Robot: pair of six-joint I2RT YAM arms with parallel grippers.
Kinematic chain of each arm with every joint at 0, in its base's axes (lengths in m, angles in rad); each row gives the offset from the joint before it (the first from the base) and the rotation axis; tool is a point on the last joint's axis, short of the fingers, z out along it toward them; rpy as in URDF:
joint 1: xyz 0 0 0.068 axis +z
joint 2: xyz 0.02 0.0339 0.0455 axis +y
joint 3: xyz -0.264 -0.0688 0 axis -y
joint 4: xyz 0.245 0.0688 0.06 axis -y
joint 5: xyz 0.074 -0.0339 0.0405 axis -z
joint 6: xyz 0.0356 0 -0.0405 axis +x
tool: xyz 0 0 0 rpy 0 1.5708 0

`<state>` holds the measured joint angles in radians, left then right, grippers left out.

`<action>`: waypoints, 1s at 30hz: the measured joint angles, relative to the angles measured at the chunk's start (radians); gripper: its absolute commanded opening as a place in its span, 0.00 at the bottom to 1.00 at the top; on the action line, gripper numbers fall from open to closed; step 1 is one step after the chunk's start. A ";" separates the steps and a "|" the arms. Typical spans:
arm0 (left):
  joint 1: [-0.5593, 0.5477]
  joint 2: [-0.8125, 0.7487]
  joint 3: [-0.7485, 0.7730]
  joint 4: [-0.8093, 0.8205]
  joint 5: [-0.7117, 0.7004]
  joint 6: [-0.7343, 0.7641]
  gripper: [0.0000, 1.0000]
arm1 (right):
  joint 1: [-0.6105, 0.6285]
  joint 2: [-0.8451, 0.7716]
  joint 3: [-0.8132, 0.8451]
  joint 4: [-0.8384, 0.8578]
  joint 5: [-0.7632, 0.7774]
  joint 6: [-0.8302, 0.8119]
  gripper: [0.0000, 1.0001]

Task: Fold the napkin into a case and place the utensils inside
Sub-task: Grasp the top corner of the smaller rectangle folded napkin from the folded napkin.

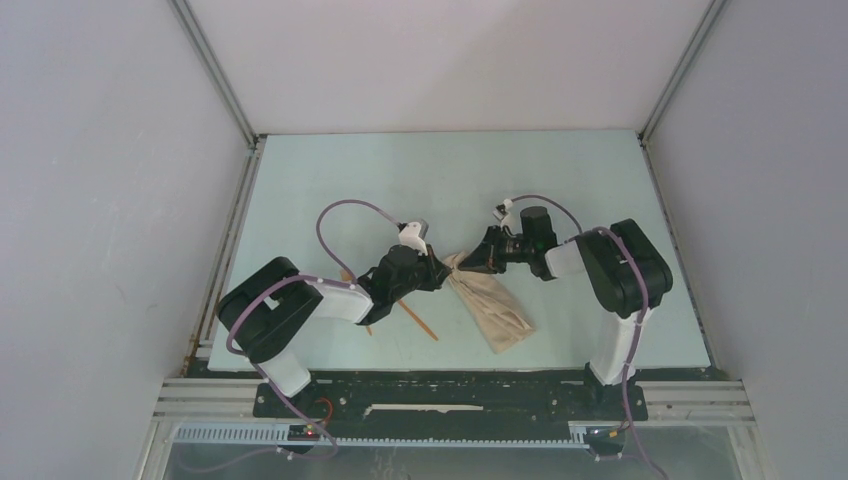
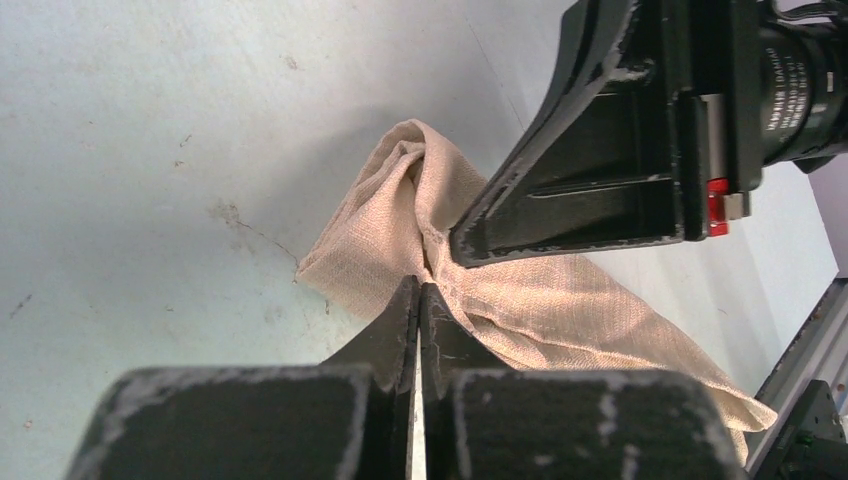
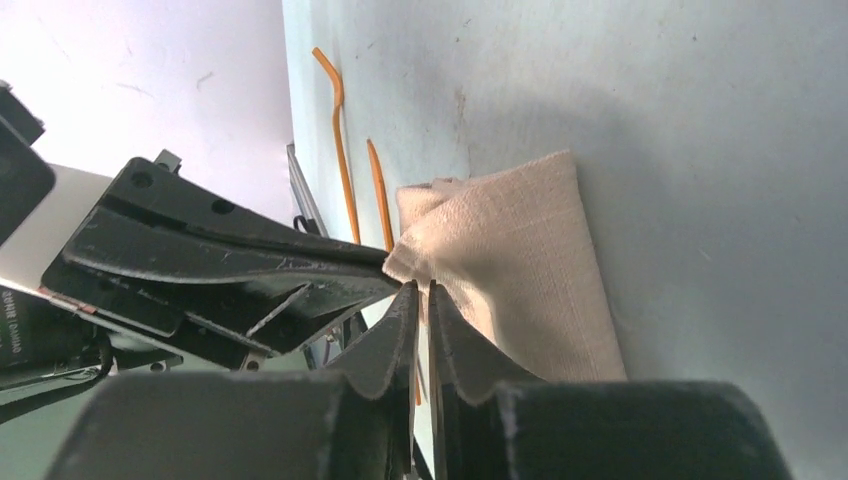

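The beige napkin (image 1: 497, 307) lies folded into a narrow oblong on the pale table, and its far end is bunched up and lifted. My left gripper (image 1: 443, 268) and right gripper (image 1: 472, 260) meet at that bunched end. In the left wrist view the left gripper (image 2: 420, 290) is shut on a pinch of the napkin (image 2: 570, 310). In the right wrist view the right gripper (image 3: 421, 290) is shut on the napkin (image 3: 530, 270) at its crumpled corner. Two orange utensils lie left of the napkin. One utensil (image 1: 421, 321) is in the open. The other utensil (image 1: 350, 278) is mostly under the left arm.
Both utensils also show in the right wrist view, a long curved utensil (image 3: 338, 140) and a shorter utensil (image 3: 379, 195). White walls enclose the table (image 1: 450, 170). An aluminium rail (image 1: 450, 410) runs along the near edge.
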<state>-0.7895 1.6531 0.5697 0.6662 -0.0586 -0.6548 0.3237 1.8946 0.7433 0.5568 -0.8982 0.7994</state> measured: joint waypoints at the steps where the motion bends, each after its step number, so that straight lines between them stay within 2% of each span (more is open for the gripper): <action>1: 0.000 0.000 0.000 0.000 0.000 0.000 0.00 | 0.006 0.013 0.008 0.000 0.002 0.002 0.12; 9: -0.003 0.000 0.001 -0.031 -0.002 0.009 0.00 | 0.083 0.124 0.056 0.069 0.021 0.049 0.05; 16: -0.004 -0.002 0.003 -0.061 -0.022 0.009 0.00 | 0.117 0.115 0.018 0.101 0.103 0.061 0.02; 24: -0.006 -0.012 0.003 -0.071 -0.033 0.008 0.00 | 0.142 0.144 0.039 0.147 0.116 0.093 0.05; 27: 0.002 -0.012 0.003 -0.067 -0.051 0.003 0.00 | 0.161 0.201 0.109 0.157 0.093 0.108 0.12; 30: 0.004 -0.011 0.004 -0.051 -0.049 -0.002 0.00 | 0.169 0.207 0.113 0.168 0.092 0.103 0.13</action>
<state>-0.7853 1.6417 0.5735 0.6147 -0.1074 -0.6567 0.4923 2.1017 0.8558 0.7250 -0.8059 0.9020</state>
